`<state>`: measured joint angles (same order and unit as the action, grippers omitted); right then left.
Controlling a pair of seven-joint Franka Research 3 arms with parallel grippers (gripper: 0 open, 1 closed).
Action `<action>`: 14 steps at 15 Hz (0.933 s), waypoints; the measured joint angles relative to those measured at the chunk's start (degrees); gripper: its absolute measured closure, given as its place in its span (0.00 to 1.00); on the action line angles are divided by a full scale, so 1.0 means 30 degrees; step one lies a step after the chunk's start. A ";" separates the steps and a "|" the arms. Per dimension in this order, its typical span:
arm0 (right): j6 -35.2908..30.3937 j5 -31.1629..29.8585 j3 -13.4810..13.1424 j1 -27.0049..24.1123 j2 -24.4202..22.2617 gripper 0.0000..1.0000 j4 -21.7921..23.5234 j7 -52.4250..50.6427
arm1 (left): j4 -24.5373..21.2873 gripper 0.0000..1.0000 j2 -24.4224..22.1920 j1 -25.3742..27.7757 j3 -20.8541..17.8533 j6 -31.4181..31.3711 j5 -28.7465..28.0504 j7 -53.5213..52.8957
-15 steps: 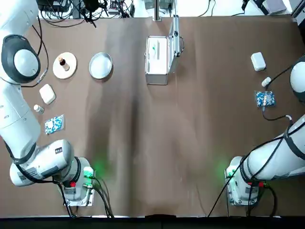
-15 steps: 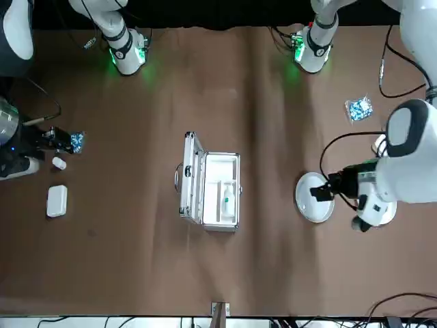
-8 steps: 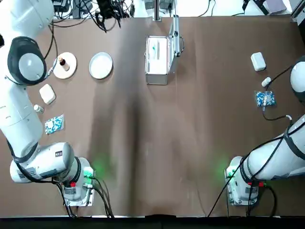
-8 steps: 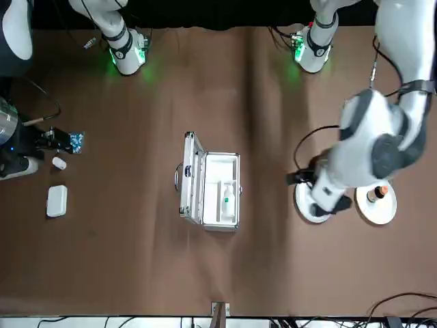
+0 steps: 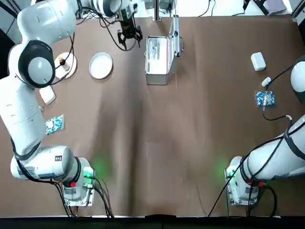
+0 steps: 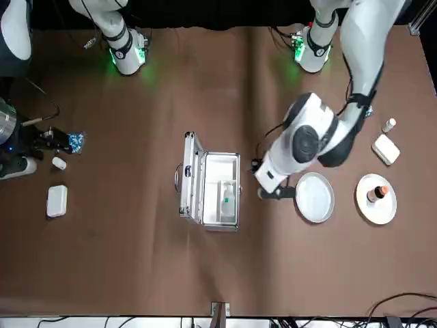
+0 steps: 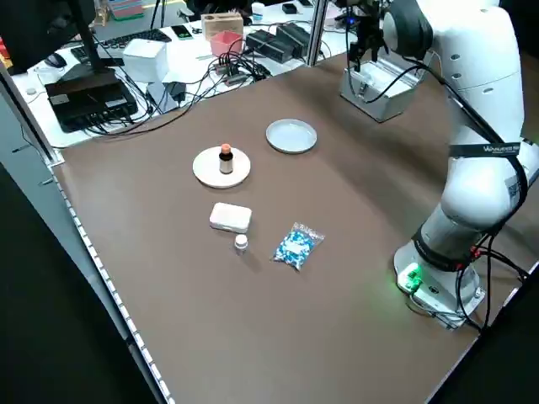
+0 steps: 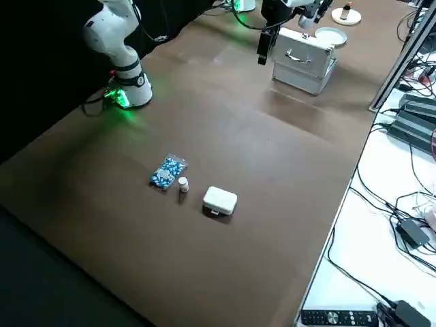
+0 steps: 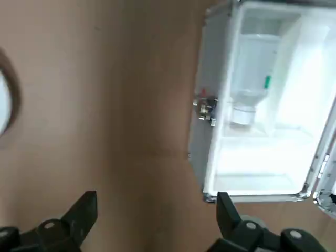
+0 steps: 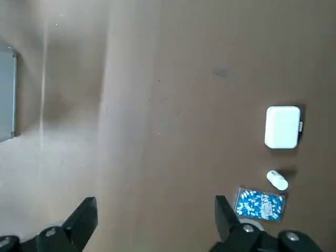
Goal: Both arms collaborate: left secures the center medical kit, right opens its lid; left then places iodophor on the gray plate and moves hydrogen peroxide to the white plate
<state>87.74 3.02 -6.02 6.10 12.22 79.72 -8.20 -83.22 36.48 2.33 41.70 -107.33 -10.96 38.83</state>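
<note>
A brown, faintly creased surface (image 5: 200,119) fills the top view; beyond it, at the upper left of the left side view, a white desk (image 7: 181,63) holds a monitor (image 7: 80,21), a keyboard (image 7: 135,39), black adapters (image 7: 269,45) and tangled cables (image 7: 223,74). The kit (image 5: 157,62) stands at the top view's upper centre, its lid (image 5: 174,45) raised on the right side and a clear bottle (image 9: 254,73) lying inside. The left gripper (image 9: 157,214) hangs at the kit's left in the top view; its fingers (image 9: 85,214) are spread wide, with nothing between them. The right gripper (image 10: 156,215), at the front view's left edge, also has fingers (image 10: 85,218) well apart, holding nothing. A brown bottle (image 7: 226,158) with an orange cap stands on the cream plate (image 7: 206,169); the grayish plate (image 7: 291,135) is beside it. Each side of the surface carries a white box (image 7: 230,217) (image 8: 220,200), a small white bottle (image 7: 241,243) (image 8: 183,184) and a blue-and-white packet (image 7: 296,246) (image 8: 167,171). The packet in the right wrist view bears a white label (image 10: 266,209), too small to read; the clear bottle shows a green mark.
</note>
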 joint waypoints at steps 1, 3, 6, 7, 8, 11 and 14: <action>0.0006 0.0002 -0.0003 -0.0092 -0.0001 0.01 -0.0001 0.0000 | -0.0696 0.00 0.0011 -0.0514 -0.0001 -0.1258 -0.0003 0.0647; 0.0005 0.0003 -0.0004 -0.0125 -0.0001 0.01 -0.0001 0.0000 | -0.1047 0.00 0.0030 -0.1003 -0.0013 -0.2286 -0.0007 0.1388; 0.0006 0.0004 -0.0003 -0.0126 -0.0005 0.01 -0.0002 0.0000 | -0.1260 0.00 0.0152 -0.1592 -0.0049 -0.3429 -0.0219 0.1810; 0.0006 0.0003 -0.0004 -0.0128 -0.0008 0.01 -0.0004 0.0000 | -0.1307 0.00 0.0267 -0.1760 -0.0061 -0.3717 -0.0682 0.2030; 0.0008 0.0004 -0.0003 -0.0132 -0.0011 0.01 -0.0008 0.0000 | -0.1341 0.00 0.0457 -0.1929 -0.0064 -0.4155 -0.1443 0.2489; 0.0003 0.0003 -0.0009 -0.0156 -0.0024 0.01 -0.0012 -0.0001 | -0.1365 0.00 0.1337 -0.2340 -0.0088 -0.5702 -0.4012 0.3924; 0.0000 0.0004 -0.0018 -0.0165 -0.0032 0.01 -0.0014 -0.0002 | -0.1317 0.00 0.2183 -0.2539 -0.0213 -0.6729 -0.4706 0.4141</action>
<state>87.74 3.04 -6.08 5.60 12.13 79.68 -8.21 -87.17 43.02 -5.29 41.06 -127.52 -25.08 51.26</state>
